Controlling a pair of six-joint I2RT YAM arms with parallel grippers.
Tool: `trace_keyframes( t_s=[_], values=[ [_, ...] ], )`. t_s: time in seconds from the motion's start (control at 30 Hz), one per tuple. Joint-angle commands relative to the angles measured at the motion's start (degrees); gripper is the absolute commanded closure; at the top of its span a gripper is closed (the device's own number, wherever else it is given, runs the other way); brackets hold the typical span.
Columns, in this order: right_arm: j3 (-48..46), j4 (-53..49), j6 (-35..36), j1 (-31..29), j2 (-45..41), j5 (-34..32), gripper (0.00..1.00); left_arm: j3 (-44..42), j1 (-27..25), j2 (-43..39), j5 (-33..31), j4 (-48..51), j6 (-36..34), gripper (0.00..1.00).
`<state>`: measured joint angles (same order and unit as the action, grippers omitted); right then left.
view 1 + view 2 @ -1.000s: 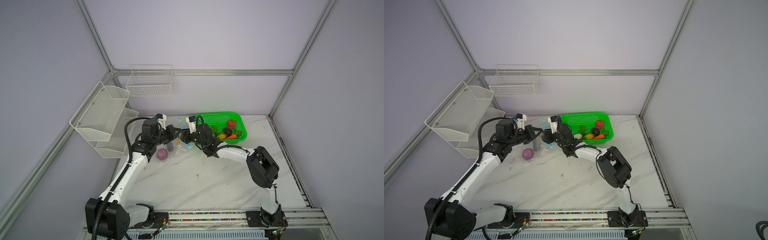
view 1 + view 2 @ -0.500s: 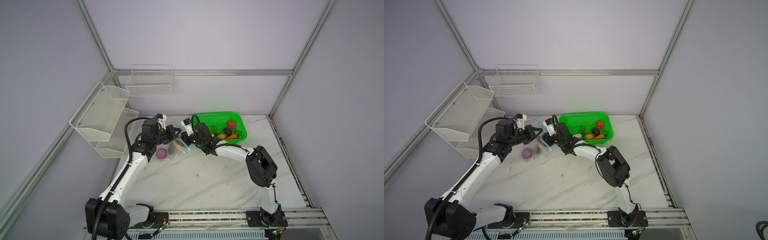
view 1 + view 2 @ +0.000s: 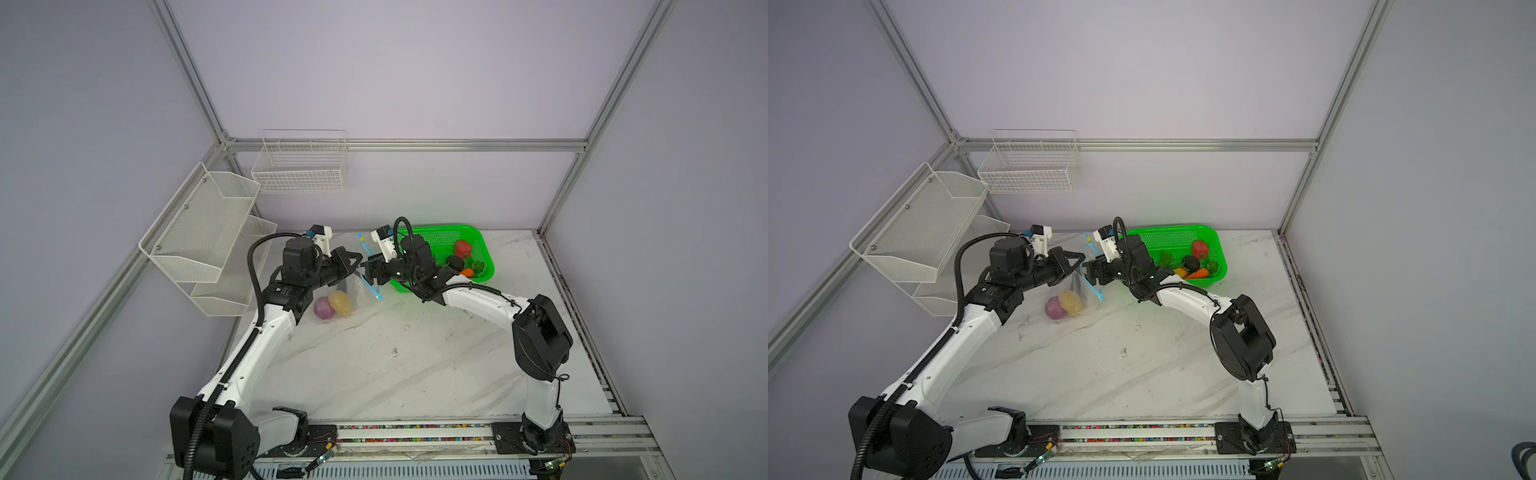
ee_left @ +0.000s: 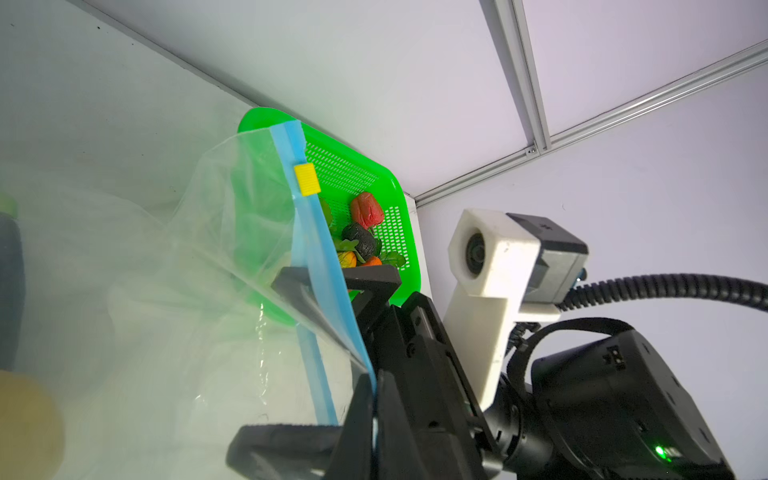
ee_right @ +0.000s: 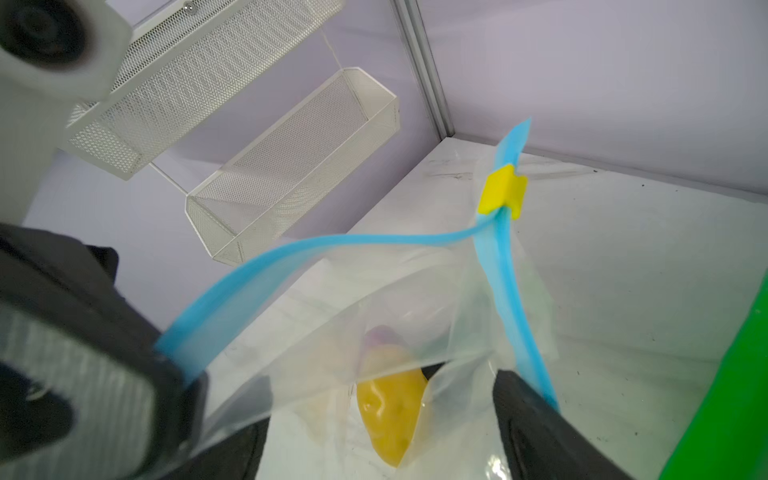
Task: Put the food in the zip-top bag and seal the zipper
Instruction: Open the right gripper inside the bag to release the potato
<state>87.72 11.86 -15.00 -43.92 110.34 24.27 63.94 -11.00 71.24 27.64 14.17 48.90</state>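
1. Three foods, onion (image 3: pixel 323 308), potato and eggplant, lie in the bag (image 3: pixel 360 289), left of centre in a top view.
2. The left pincer (image 3: pixel 357 262) pinches the zipper (image 4: pixel 309 232), and the right pincer (image 3: pixel 369 271) is spread at the bag's mouth.
3. Remaining: the other foods in the basket (image 3: pixel 440 227), then sealing.

A green perforated basket (image 3: pixel 444 232) is seen right of centre in both top views, set on a white marbled table (image 3: pixel 415 365). A wire basket (image 3: pixel 299 168) and mesh shelves (image 3: pixel 199 237) are mounted at upper left.
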Motion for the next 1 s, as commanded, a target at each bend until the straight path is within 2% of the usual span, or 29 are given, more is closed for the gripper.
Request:
trace_keyframes(
  t_s=[0.0, 0.27, 0.37, 0.47, 0.6, 0.77, 0.97],
  values=[
    [-0.03, -1.99, -1.24, -0.11, -4.00, -2.30, 0.15, 0.23, 0.04, -0.91, 0.16, -1.39, -0.20, 1.00],
    [-0.89, -9.30, -4.67, -0.03, -7.49, -8.41, 0.19, 0.04, 0.28, 0.21, 0.14, -2.00, -0.12, 1.00],
    [-1.46, -12.37, -8.88, 0.76, -8.59, -11.16, 0.20, 0.07, 0.28, 0.40, -0.04, -2.02, -0.21, 1.00],
    [-4.45, -11.30, -15.52, 3.25, -9.42, -8.05, 0.23, -0.03, 0.23, 0.41, -0.22, -2.05, -0.30, 1.00],
    [-4.40, -9.07, -19.81, 3.58, -7.95, -1.76, 0.26, 0.28, 0.28, 1.00, -0.15, -2.07, -0.39, 1.00],
    [-4.29, -4.96, -23.05, 3.58, -4.95, 3.21, 0.40, 1.01, 0.32, 1.83, 0.14, -2.21, -0.30, 1.00],
    [-3.65, -2.77, -24.27, 3.58, -3.94, 5.87, 0.66, 1.20, 0.28, 2.07, -0.19, -2.05, -0.82, 1.00]
  ],
)
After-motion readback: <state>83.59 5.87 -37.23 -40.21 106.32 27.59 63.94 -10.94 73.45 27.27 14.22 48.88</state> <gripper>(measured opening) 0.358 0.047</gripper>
